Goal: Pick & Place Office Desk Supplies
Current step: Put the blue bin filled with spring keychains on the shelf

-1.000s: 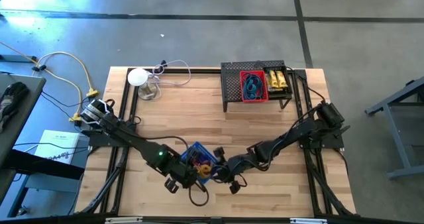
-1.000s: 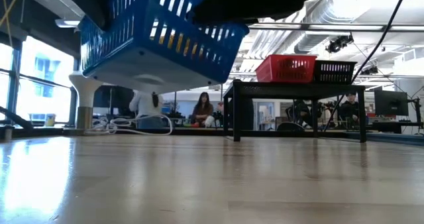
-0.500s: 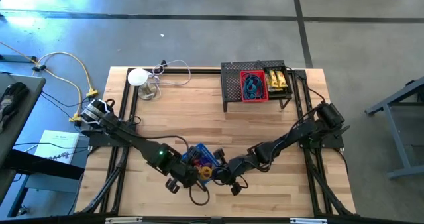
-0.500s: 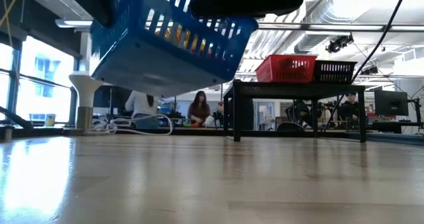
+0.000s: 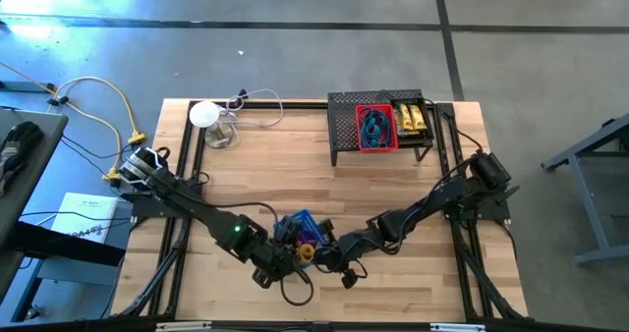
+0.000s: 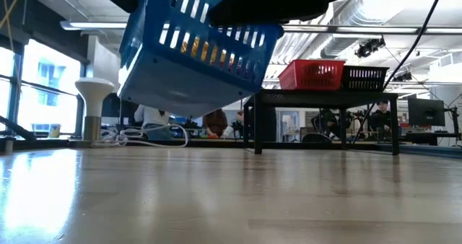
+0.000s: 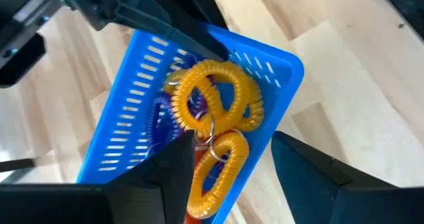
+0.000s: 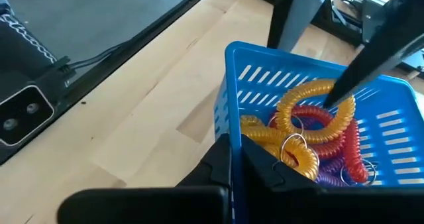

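Slotted blue plastic basket (image 5: 298, 226) of orange coil rings (image 7: 215, 101) hangs tilted above the wooden surface (image 5: 295, 165), right end effector (image 8: 233, 159) clenched on its rim, left end effector (image 7: 225, 164) released beside it.

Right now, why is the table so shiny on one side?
Low view: daylight from the window at left glares off the tabletop there, fading toward the right; the raised blue basket catches some underneath. High view: the floor gleams at upper left.

a white round device (image 5: 203, 113) with its cable and a black mesh shelf (image 5: 346, 126) sit at the table's far edge.
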